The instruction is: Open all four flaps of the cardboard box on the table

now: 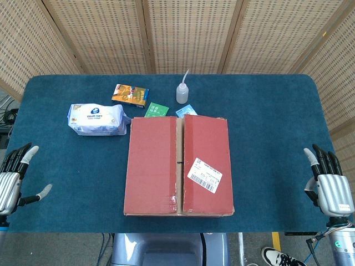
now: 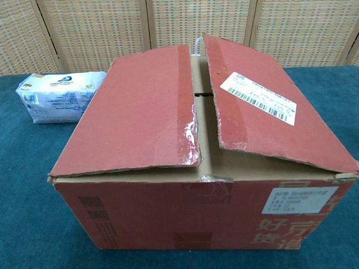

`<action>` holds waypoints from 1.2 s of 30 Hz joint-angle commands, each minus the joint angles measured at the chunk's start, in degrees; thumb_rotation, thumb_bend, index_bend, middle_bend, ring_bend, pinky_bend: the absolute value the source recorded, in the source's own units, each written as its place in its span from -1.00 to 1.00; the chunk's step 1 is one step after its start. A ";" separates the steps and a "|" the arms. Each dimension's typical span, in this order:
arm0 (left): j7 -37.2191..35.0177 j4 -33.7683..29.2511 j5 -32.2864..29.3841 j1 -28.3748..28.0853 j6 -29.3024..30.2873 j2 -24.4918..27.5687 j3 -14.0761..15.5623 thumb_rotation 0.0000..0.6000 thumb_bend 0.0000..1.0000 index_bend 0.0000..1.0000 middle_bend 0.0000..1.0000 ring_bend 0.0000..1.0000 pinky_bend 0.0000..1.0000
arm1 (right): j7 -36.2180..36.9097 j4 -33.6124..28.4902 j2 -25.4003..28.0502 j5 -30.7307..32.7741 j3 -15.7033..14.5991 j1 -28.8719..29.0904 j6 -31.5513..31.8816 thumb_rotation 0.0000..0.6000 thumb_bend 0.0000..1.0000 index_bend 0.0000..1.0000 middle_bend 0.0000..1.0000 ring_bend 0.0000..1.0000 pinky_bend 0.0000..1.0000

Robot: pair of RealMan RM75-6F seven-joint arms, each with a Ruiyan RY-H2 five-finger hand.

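Flaps of the cardboard box point(image 1: 178, 166) sit mid-tabletop point(image 1: 266, 111), the two outer ones lying nearly closed over a narrow gap, so I rest my left hand point(image 1: 14, 177) and right hand point(image 1: 330, 185) empty, fingers spread, at either edge, well apart from it, ready to reach in.

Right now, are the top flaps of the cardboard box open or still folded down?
Folded down, not sealed: the cardboard box has both top flaps lying over it, slightly raised, with a gap between them.
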 commanded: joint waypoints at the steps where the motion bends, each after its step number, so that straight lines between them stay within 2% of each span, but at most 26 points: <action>1: 0.23 -0.03 -0.15 -0.08 -0.22 -0.02 0.03 0.74 -0.47 -0.87 -1.00 -1.00 -1.00 | 0.06 0.08 0.00 0.11 0.07 0.08 -0.13 1.00 0.96 -1.00 -1.00 -1.00 -1.00; 15: 3.92 0.16 -0.18 -0.28 0.60 -1.39 -0.53 0.74 -0.47 -0.80 -1.00 -1.00 -1.00 | 1.27 0.83 0.10 0.15 0.01 0.34 -0.82 1.00 0.96 -1.00 -1.00 -1.00 -1.00; 24: 9.41 -1.05 -1.51 -0.57 0.07 -1.32 -0.65 0.74 -0.47 -0.79 -1.00 -1.00 -1.00 | 2.76 1.77 0.09 0.08 0.18 0.87 -1.56 1.00 0.96 -1.00 -1.00 -1.00 -1.00; 36: 13.84 -2.99 -2.91 -0.94 -0.99 -0.75 -0.41 0.74 -0.47 -0.77 -1.00 -1.00 -1.00 | 6.58 3.59 -0.40 -2.37 0.53 2.29 -1.81 1.00 0.96 -0.99 -1.00 -1.00 -1.00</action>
